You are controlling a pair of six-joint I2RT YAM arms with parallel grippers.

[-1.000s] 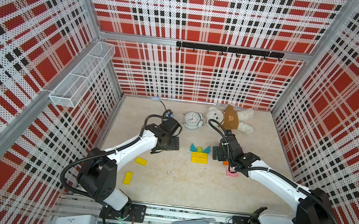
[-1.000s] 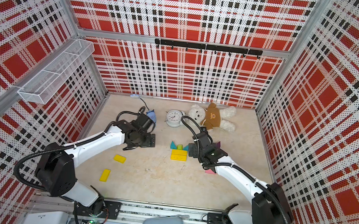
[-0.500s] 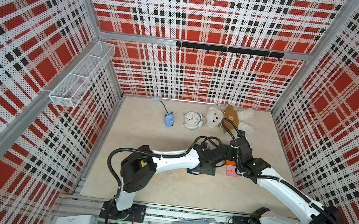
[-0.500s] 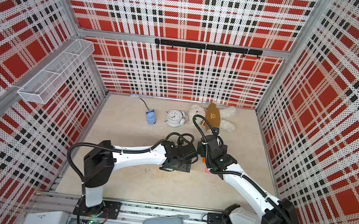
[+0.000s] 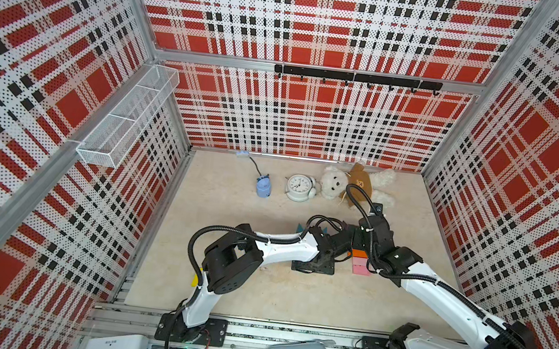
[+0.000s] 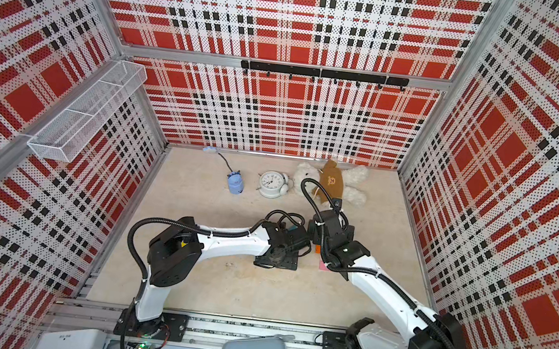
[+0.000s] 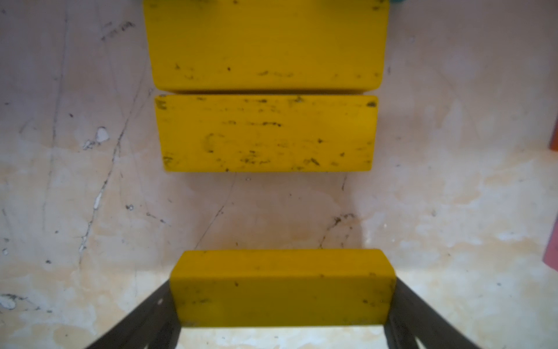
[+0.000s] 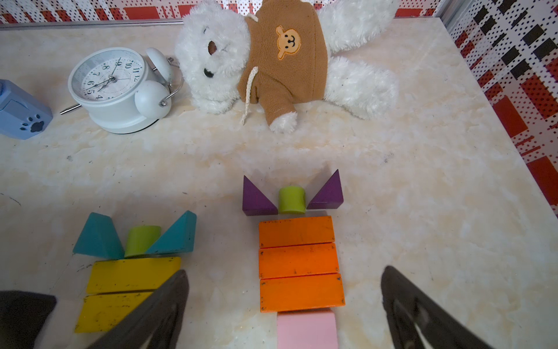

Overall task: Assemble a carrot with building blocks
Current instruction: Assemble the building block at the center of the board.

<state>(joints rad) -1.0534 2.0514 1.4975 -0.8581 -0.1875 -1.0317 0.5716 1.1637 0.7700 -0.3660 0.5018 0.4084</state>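
Observation:
In the left wrist view my left gripper (image 7: 282, 290) is shut on a yellow bar (image 7: 280, 299), gripped at both ends. It hangs just short of two yellow bars (image 7: 265, 133) lying side by side. The right wrist view shows those bars topped by teal triangles (image 8: 99, 235) and a lime stub (image 8: 140, 241). Beside them lie three orange bars (image 8: 299, 263) under purple triangles (image 8: 256, 199) and a lime stub (image 8: 291, 199), with a pink block (image 8: 306, 329) at the near end. My right gripper (image 8: 283, 272) stands open over the orange bars. In both top views the two grippers (image 5: 344, 241) (image 6: 313, 237) meet mid-table.
A white alarm clock (image 5: 298, 186), a teddy bear (image 5: 352, 186) and a small blue device (image 5: 263, 188) with a cable stand along the back. A loose yellow bar (image 5: 195, 280) peeks out behind the left arm's elbow. A wire basket (image 5: 124, 123) hangs on the left wall.
The left arm has swung from the back left to mid-table beside the yellow bars, now holding a yellow bar. The right gripper has shifted slightly right over the orange bars and stays open.

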